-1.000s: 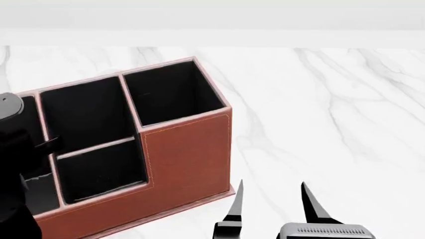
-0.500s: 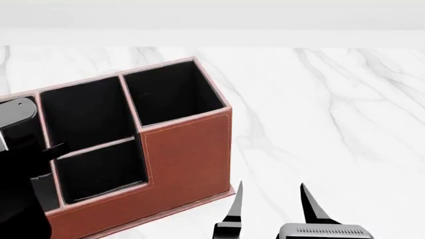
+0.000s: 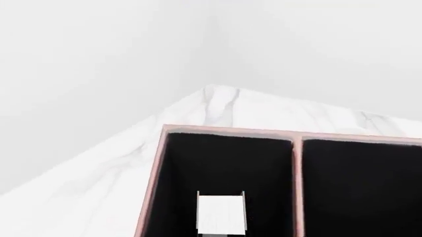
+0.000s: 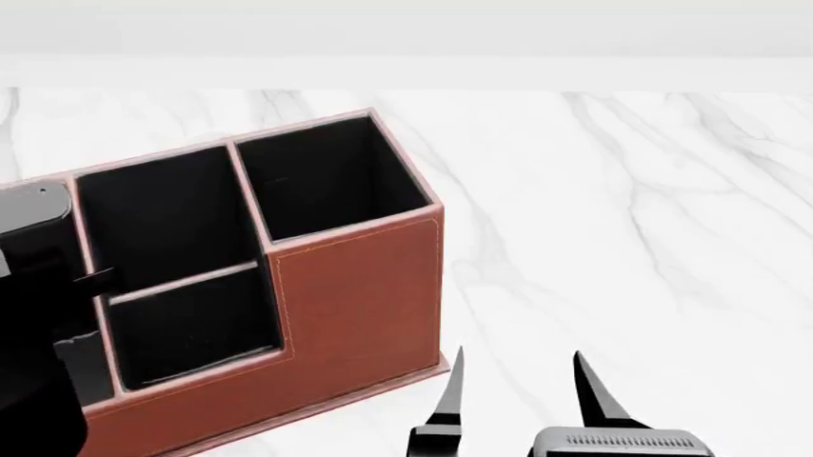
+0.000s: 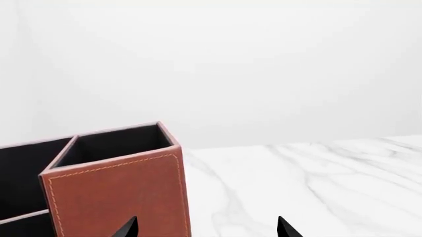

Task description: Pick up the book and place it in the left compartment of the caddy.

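The reddish-brown caddy [image 4: 356,295] stands at the left of the marble table. My left arm [image 4: 32,314] hangs over its left end and hides most of the left compartment [image 4: 79,373]. In the left wrist view, the book [image 3: 222,213] shows as white page edges between thin black covers. It sits in my left gripper [image 3: 222,233], over the black-lined left compartment [image 3: 224,163]; the fingers themselves do not show. My right gripper [image 4: 519,395] is open and empty, low in front of the caddy's right end [image 5: 115,197].
White marble table [image 4: 635,238] stretches to the right of the caddy, with a pale wall behind. The tall square section [image 4: 324,181] and the two half-size sections [image 4: 166,219] lie to the right of my left arm.
My left arm moved right over the caddy's left end, dipped, then rose slightly. The right gripper has barely moved.
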Available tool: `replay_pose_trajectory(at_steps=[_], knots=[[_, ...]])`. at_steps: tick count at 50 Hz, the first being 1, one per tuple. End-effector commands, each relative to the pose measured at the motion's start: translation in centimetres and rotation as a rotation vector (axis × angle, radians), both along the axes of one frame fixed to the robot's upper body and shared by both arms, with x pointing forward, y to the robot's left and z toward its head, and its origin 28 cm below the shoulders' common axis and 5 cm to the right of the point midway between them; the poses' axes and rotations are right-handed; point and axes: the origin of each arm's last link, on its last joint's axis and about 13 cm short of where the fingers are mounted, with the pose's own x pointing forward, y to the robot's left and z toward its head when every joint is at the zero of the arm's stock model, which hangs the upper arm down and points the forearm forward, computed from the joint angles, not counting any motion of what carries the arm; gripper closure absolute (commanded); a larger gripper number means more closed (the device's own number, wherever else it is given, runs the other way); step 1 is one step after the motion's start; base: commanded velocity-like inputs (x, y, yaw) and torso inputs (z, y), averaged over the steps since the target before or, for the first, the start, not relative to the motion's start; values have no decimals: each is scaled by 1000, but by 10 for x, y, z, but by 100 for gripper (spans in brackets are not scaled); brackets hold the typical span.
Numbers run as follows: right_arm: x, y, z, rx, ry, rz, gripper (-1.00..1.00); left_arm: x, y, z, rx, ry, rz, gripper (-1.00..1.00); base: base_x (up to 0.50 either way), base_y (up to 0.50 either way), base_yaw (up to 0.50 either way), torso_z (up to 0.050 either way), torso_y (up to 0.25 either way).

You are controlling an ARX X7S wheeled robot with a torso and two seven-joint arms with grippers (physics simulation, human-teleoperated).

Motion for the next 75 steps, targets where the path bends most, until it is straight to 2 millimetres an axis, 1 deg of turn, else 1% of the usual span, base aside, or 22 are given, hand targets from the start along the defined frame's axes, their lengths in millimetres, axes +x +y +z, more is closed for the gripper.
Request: replay_pose_trajectory(at_steps=[1,17,26,37,50,64,75], knots=[[-1,0,0,0,0,1,-100,3,7,-1,66,1,-7,100,0,0,0,0,0],[-1,0,-1,0,1,1,-100,17,6,-5,130,33,-79,100,0,0,0,1,1],[-1,0,-1,-1,3,3,-100,25,14,-6,149,36,-42,100,0,0,0,0,2],[-1,0,-1,-2,3,3,-100,31,18,-11,142,53,-10,100,0,0,0,0,1],[-1,0,-2,-2,4,4,-100,36,20,-16,141,64,-3,100,0,0,0,1,2],[-1,1,-2,-4,5,4,-100,48,20,-17,144,71,-19,100,0,0,0,0,1],[0,1,-2,-5,5,4,-100,53,21,-17,139,74,-15,100,0,0,0,0,2]])
